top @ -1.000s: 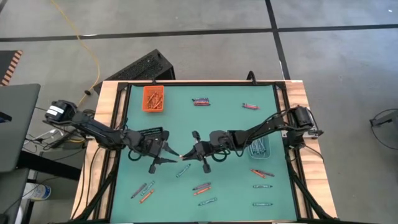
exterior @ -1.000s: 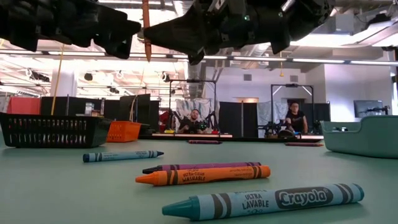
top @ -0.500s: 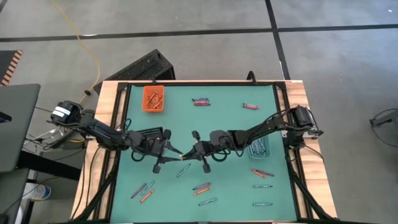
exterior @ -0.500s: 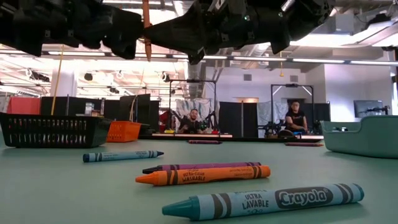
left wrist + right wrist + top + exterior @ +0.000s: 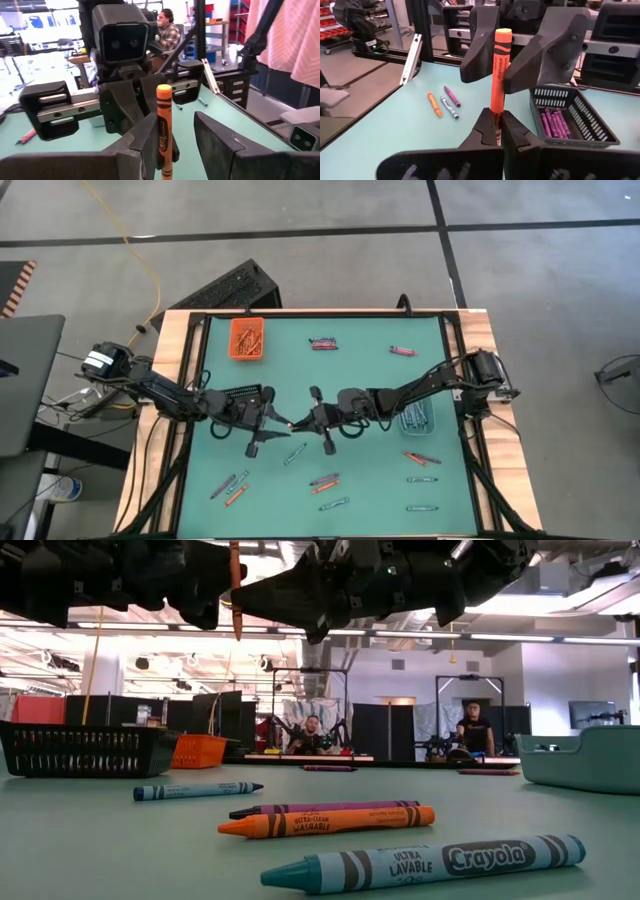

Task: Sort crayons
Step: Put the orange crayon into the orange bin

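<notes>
- Table (image 5: 360,370): green mat, wooden border; grey floor around it.
- Loose crayons (image 5: 325,482) lie scattered near the front edge; others at the back.
- Orange tray (image 5: 247,338) at back left; black basket (image 5: 570,117) holds purple crayons; teal tray (image 5: 417,418) at right.
- Right gripper (image 5: 306,422): jaws clamped on orange crayon (image 5: 497,75), above table centre.
- Left gripper (image 5: 277,426): jaws apart, flanking that crayon's other end.
- Room behind: two seated people (image 5: 315,732), ceiling strip lights.
</notes>
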You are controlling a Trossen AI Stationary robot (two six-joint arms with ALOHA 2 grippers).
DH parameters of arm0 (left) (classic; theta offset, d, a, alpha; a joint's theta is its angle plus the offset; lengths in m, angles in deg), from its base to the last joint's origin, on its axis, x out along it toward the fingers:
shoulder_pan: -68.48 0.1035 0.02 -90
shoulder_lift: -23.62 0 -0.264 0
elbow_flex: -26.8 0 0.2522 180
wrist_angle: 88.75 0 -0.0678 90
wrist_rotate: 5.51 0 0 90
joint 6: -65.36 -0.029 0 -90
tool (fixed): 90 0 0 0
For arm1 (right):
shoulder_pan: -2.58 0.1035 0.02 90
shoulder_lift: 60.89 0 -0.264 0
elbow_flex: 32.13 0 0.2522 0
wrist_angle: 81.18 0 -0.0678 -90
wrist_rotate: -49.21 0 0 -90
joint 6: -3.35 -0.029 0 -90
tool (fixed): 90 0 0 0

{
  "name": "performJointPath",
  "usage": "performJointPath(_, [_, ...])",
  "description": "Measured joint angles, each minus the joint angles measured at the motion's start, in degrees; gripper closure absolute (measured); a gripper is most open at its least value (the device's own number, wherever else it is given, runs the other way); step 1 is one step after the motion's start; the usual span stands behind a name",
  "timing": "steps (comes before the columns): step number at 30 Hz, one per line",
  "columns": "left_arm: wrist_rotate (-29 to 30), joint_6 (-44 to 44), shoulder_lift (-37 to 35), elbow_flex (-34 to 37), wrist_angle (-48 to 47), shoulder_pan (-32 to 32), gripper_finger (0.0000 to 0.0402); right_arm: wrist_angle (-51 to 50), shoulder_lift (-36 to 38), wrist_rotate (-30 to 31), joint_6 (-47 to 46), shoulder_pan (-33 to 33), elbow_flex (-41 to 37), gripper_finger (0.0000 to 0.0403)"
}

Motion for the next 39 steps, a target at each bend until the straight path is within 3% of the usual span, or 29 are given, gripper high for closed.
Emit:
performJointPath(10, [2.1,0.0,0.0,0.0,-0.2,0.0,0.0292,-0.2,0.0,2.0,0.0,0.0,0.0,0.0401])
performJointPath(16, [2.7,-1.6,0.0,-0.1,-0.5,0.0,0.0361,-0.2,0.0,2.0,0.0,0.0,0.0,0.0396])
performJointPath(19, [3.3,-1.8,0.0,-0.1,-1.7,0.0,0.0390,-0.6,0.0,2.0,0.0,0.0,0.0,0.0384])
performJointPath(27, [4.7,-1.7,0.0,-0.1,-3.9,0.0,0.0388,-1.7,0.0,1.5,0.0,-2.0,0.0,0.0320])
performJointPath(33, [16.5,-3.2,-3.0,-0.1,-12.6,0.0,0.0388,-11.9,0.8,2.1,-0.6,-4.9,0.0,0.0288])
performJointPath(39, [34.4,-4.4,-15.8,-0.1,-28.8,2.6,0.0388,-20.5,3.0,2.2,-5.4,-6.4,0.0,0.0285])
